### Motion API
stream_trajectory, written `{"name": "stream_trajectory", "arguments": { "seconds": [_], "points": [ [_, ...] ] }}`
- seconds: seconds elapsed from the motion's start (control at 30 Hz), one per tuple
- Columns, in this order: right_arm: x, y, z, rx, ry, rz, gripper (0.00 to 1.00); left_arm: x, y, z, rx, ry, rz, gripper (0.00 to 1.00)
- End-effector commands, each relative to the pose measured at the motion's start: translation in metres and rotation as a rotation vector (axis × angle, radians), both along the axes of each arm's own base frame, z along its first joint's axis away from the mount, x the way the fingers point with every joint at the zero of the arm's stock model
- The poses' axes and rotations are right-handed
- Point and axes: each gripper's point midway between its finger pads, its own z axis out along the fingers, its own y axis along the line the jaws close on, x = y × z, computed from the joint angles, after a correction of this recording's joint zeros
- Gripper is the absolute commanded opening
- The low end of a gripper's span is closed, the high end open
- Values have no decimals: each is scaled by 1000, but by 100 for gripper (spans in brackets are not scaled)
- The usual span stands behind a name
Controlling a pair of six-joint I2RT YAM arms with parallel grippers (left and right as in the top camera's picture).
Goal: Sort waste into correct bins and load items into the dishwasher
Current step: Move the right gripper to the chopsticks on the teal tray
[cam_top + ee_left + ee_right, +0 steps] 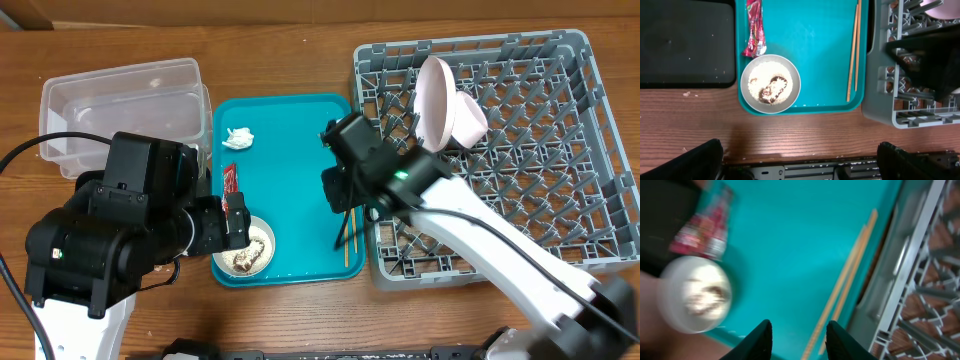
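A white bowl (248, 250) with rice-like scraps and brown bits sits at the front left of the teal tray (290, 160). It also shows in the left wrist view (771, 84) and, blurred, in the right wrist view (695, 294). The red wrapper (231, 180) (755, 30) lies just behind it. The white tissue (238, 138) lies at the tray's back left. The chopsticks (347, 235) (855, 50) (847, 285) lie along the tray's right edge. The plate (433, 100) and cup (468, 118) stand in the grey rack (520, 170). My right gripper (340, 190) (797, 330) is part open above the tray, over the chopsticks. My left gripper (235, 222) (800, 150) is open and empty by the bowl.
The clear tub (120, 100) stands at the back left. The black tray (687, 45) lies left of the teal tray and is hidden under my left arm in the overhead view. The rack (910, 75) (920, 280) abuts the teal tray's right side.
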Motion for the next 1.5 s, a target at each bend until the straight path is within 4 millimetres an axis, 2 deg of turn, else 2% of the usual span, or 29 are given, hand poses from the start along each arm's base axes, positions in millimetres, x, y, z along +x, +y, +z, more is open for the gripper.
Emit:
{"name": "stream_trajectory", "arguments": {
  "seconds": [0.0,0.13,0.33,0.47,0.53,0.7,0.83,1.0,1.17,1.27,1.37,1.47],
  "points": [
    [6,-12,-54,-128,65,-43,33,2,1,3,15,-19,-13,100],
    [8,-10,-91,-183,121,-29,31,2,1,3,15,-19,-13,100],
    [3,-12,-126,-248,186,-13,29,2,1,3,15,-19,-13,100],
    [4,-12,-129,-249,187,-10,31,2,1,3,15,-19,-13,100],
    [4,-12,-129,-250,187,-5,35,2,1,3,15,-19,-13,100],
    [2,-3,-130,-216,199,36,35,2,1,3,15,-19,-13,100],
    [10,-9,-129,-246,162,19,36,2,1,3,15,-19,-13,100],
    [8,-8,-132,-242,175,26,36,2,1,3,15,-19,-13,100],
    [0,-13,-161,-288,244,35,35,2,1,3,15,-19,-13,100],
    [-3,-13,-171,-295,269,39,35,2,1,3,15,-19,-13,100],
    [-6,-12,-175,-292,284,42,33,2,1,3,15,-19,-13,100],
    [-7,-11,-175,-293,285,49,24,2,1,3,15,-19,-13,100]
  ]
}}
